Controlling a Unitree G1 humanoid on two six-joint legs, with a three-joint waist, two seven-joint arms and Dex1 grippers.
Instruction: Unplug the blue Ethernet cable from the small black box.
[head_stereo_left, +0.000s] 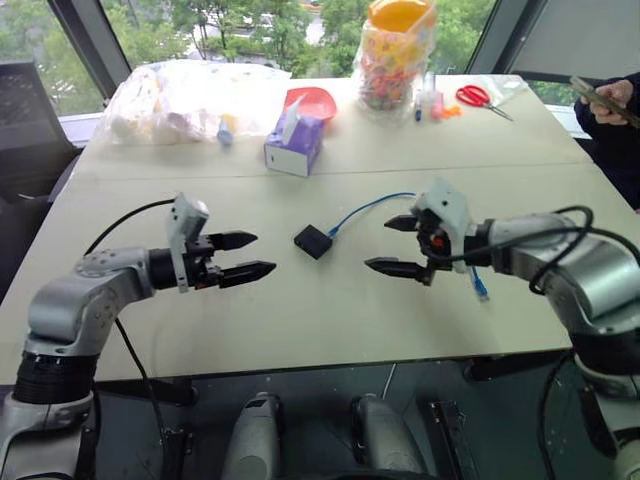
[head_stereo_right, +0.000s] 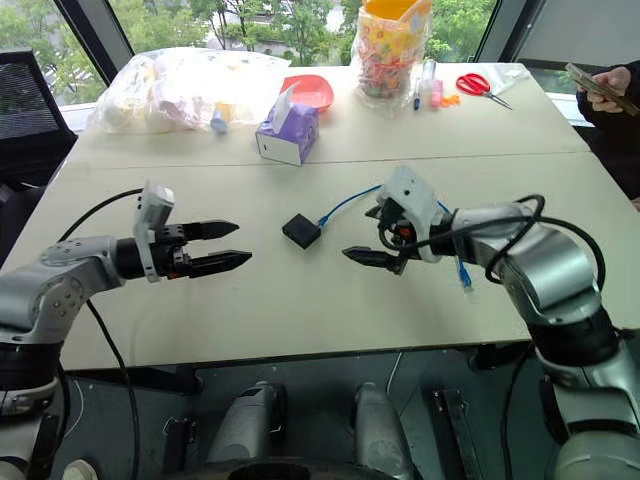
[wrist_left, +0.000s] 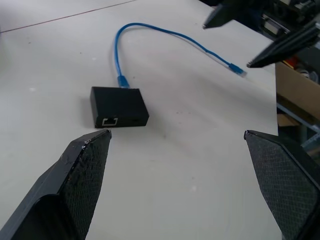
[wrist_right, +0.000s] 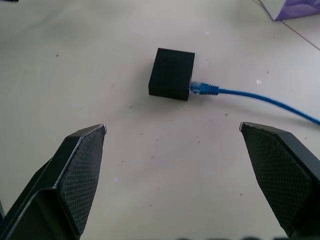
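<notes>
The small black box (head_stereo_left: 312, 241) lies flat at the middle of the pale table. The blue Ethernet cable (head_stereo_left: 365, 207) is plugged into its far right side (wrist_right: 202, 89). From there it arcs away behind my right gripper, and its free plug (head_stereo_left: 481, 290) rests on the table by my right wrist. My left gripper (head_stereo_left: 262, 254) hovers open just left of the box, fingers pointing at it. My right gripper (head_stereo_left: 378, 243) hovers open just right of the box, pointing back at it. Both grippers are empty and apart from the box.
At the back of the table stand a purple tissue box (head_stereo_left: 295, 143), a red bowl (head_stereo_left: 312, 100), a jar of coloured sweets (head_stereo_left: 395, 55), red scissors (head_stereo_left: 483, 97) and a clear plastic bag (head_stereo_left: 180, 100). A person's hand holds a phone (head_stereo_left: 605, 100) at the far right.
</notes>
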